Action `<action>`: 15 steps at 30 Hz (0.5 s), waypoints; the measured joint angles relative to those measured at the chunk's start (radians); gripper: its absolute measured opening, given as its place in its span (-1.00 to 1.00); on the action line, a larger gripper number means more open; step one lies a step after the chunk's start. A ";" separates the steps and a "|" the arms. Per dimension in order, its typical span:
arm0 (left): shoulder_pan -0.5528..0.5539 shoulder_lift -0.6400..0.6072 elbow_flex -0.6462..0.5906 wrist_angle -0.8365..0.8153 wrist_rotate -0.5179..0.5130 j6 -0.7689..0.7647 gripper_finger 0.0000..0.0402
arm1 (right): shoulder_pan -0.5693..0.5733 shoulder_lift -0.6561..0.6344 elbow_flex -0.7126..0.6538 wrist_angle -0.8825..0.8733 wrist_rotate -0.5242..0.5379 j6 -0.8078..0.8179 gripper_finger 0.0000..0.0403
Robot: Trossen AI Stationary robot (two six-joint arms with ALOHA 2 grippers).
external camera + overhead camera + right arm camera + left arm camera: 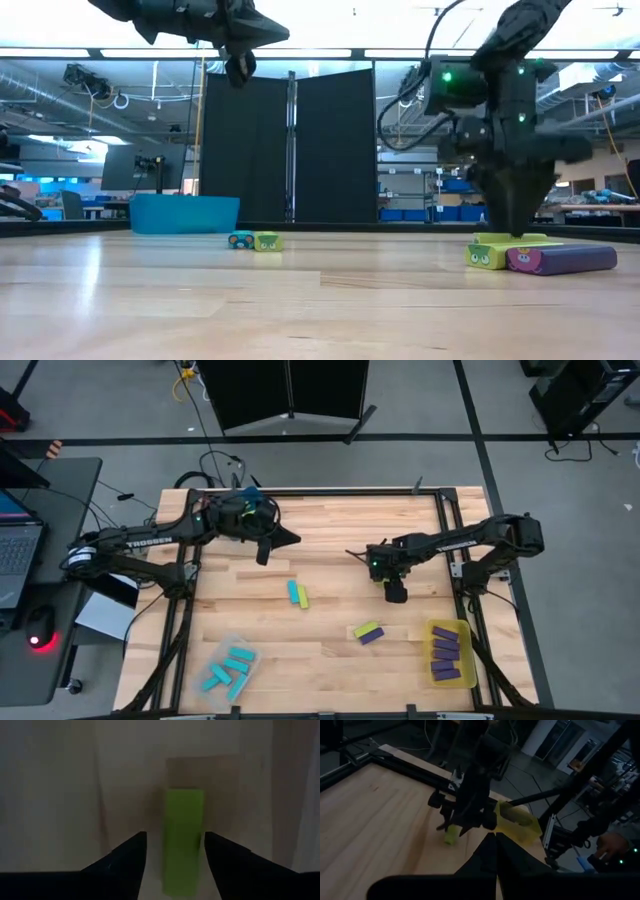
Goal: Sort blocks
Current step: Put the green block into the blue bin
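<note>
My right gripper (397,592) (175,842) points down, low over the table's right middle, and is open. A lime block (183,840) lies lengthwise between its fingers; the gripper hides it from above. A cyan and lime pair (298,595) (253,240) lies flat mid-table. A lime and purple pair (368,631) (540,257) lies nearer the near edge. Several cyan blocks fill a clear bin (230,665), and several purple ones a yellow bin (450,651). My left gripper (265,547) (495,842) hangs shut and empty, high over the far left (238,65). My right gripper comes from above with its fingers along the long sides of the lime block (183,870). A gap shows beside one finger (132,855). The other finger (220,855) lies close to the block's side; whether it touches, I cannot tell.
A blue bin (185,213) stands at the far left in the low view. The yellow bin (517,822) sits in the near right corner and the clear bin in the near left. Bare wood lies between the pairs. A person's hand (615,845) shows beyond the table.
</note>
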 joint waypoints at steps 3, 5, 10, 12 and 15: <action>0.010 0.000 0.000 -0.001 0.000 -0.001 -0.97 | 0.000 0.035 -0.010 0.037 0.013 -0.004 -0.02; 0.018 0.000 0.000 -0.001 0.000 -0.001 -0.97 | 0.000 0.055 -0.013 0.055 0.016 -0.004 -0.10; 0.042 0.000 0.000 -0.001 0.000 -0.002 -0.97 | 0.000 0.084 0.004 0.040 0.004 -0.004 -0.40; 0.055 0.000 0.000 -0.001 0.000 -0.002 -0.97 | 0.000 0.077 0.028 0.013 0.002 -0.004 -0.43; 0.081 0.000 0.000 -0.001 -0.001 -0.002 -0.97 | -0.013 0.034 0.075 0.020 -0.040 0.001 -0.43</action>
